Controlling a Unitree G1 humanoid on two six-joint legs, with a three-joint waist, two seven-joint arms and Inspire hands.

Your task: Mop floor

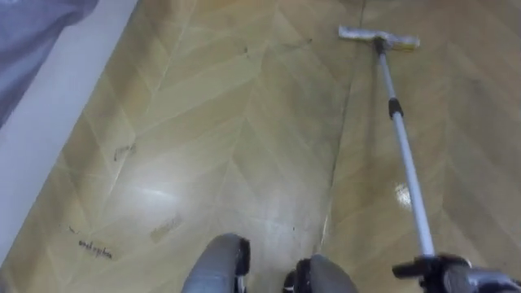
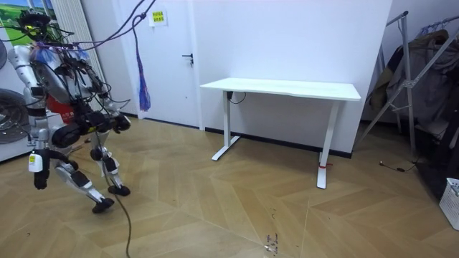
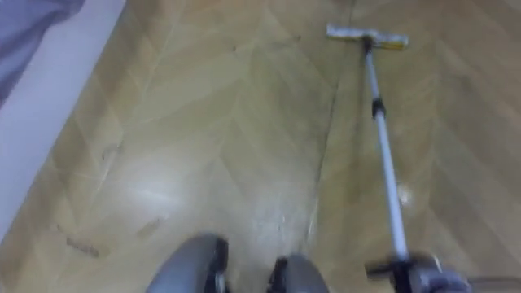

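Note:
The mop lies stretched out over the herringbone wood floor ahead of me. Its flat pale head with a yellow end rests on the floor at the top right. The silver pole runs back from it to the lower right corner. There my right hand is shut on the pole's near end. In the room view I stand in mid-stride at the room view's left, near a door. My left hand is held out at waist height, too small to read.
A white wall base runs along my left. Dark scuffs mark the floor near it. In the room view stand a white desk, a door, a drying rack and a white basket.

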